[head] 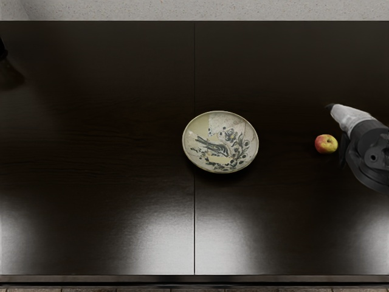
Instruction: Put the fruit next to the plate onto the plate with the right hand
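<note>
A small red and yellow apple (326, 143) lies on the dark table, well to the right of the plate. The plate (220, 142) is round and cream with a blue-grey bird and flower pattern; it sits near the table's middle with nothing on it. My right hand (351, 131) comes in from the right edge, a pale grey part above a black rounded part. It hovers just right of the apple and is not holding it. Its lower part is cut off by the picture's edge.
The table (109, 182) is dark glossy wood with a seam running down its middle. A dark sliver of the left arm (2, 50) shows at the upper left edge. A pale wall strip runs along the back.
</note>
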You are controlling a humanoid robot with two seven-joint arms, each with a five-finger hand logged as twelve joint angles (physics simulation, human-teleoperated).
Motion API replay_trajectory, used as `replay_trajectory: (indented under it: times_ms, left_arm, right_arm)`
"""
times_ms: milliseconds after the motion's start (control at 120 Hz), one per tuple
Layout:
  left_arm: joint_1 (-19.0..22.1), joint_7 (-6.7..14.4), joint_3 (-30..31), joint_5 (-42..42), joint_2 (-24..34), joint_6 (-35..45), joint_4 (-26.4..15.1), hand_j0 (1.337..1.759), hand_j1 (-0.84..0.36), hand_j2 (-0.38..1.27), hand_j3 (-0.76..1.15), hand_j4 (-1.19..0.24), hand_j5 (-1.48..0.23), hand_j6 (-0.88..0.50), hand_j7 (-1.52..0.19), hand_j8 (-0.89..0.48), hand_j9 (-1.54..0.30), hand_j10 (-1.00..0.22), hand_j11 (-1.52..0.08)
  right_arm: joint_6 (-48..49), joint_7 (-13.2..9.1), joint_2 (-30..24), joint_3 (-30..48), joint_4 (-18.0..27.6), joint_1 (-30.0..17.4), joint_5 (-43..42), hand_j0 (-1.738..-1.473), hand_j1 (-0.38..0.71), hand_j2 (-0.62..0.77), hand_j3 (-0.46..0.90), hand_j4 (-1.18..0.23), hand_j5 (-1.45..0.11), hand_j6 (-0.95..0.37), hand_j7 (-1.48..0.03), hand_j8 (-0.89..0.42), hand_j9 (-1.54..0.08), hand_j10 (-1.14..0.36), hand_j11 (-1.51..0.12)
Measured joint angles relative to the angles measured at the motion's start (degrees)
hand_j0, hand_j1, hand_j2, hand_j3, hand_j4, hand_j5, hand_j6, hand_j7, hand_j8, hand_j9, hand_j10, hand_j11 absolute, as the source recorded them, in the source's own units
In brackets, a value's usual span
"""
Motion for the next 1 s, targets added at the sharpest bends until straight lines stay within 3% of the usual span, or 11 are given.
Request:
replay_trajectory:
  times_ms: [300, 625, 1000]
  left_arm:
    - [0.0, 0.0, 0.01, 0.0, 0.0, 0.0, -0.02, 1.658, 0.07, 0.05, 0.0, -0.23, -0.3, -0.23, -0.3, -0.23, -0.3, -0.23, -0.3]
    - [-0.35, 0.0, 0.18, 0.0, 0.0, 0.0, -0.04, 1.658, 0.07, 0.05, 0.0, -0.23, -0.3, -0.23, -0.3, -0.23, -0.3, -0.23, -0.3]
    - [-0.39, 0.0, 0.11, 0.0, 0.0, 0.0, -0.03, 1.658, 0.07, 0.05, 0.0, -0.23, -0.3, -0.23, -0.3, -0.23, -0.3, -0.23, -0.3]
  right_arm:
    - [-0.34, 0.0, 3.84, 0.29, -5.09, -4.32, -1.45, -1.658, -0.08, -0.04, 0.0, -0.22, -0.29, -0.23, -0.29, -0.23, -0.29, -0.22, -0.29]
    - [-0.36, 0.0, 7.23, 0.27, -9.72, -6.69, -1.67, -1.658, -0.05, -0.05, 0.0, -0.25, -0.32, -0.25, -0.32, -0.25, -0.32, -0.25, -0.32]
    - [-0.36, 0.0, 9.23, 0.3, -11.07, -7.22, -1.65, -1.658, 0.0, -0.06, 0.0, -0.29, -0.38, -0.29, -0.37, -0.29, -0.37, -0.29, -0.37]
